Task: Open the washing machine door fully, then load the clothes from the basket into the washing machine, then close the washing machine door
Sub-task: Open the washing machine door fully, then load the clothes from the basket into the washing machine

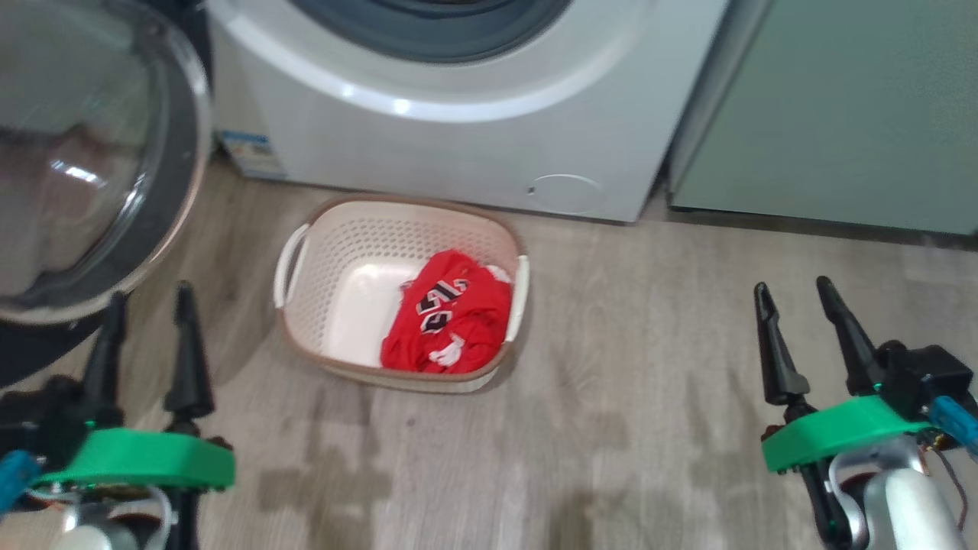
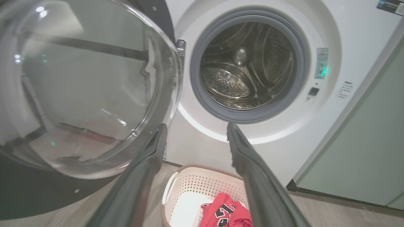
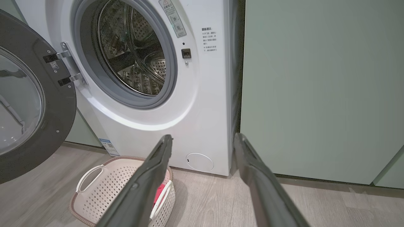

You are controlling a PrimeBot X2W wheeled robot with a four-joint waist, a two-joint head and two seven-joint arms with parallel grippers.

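Observation:
The white washing machine [image 1: 458, 145] stands ahead, its steel drum [image 2: 246, 63] showing and holding no laundry that I can see. The round washing machine door [image 1: 84, 153] hangs swung out to the left. On the floor before the machine sits the cream basket [image 1: 336, 252] with red clothes [image 1: 451, 313] in its right half. My left gripper [image 1: 149, 294] is open below the door's rim and left of the basket, holding nothing. Far to the basket's right, my right gripper [image 1: 795, 290] is open and bare too.
Pale green cabinets [image 1: 840, 114] stand right of the machine. Wood-look floor [image 1: 611, 397] spreads between basket and grippers. The door's glass bowl [image 2: 82, 85] hangs close to my left fingers [image 2: 154, 145].

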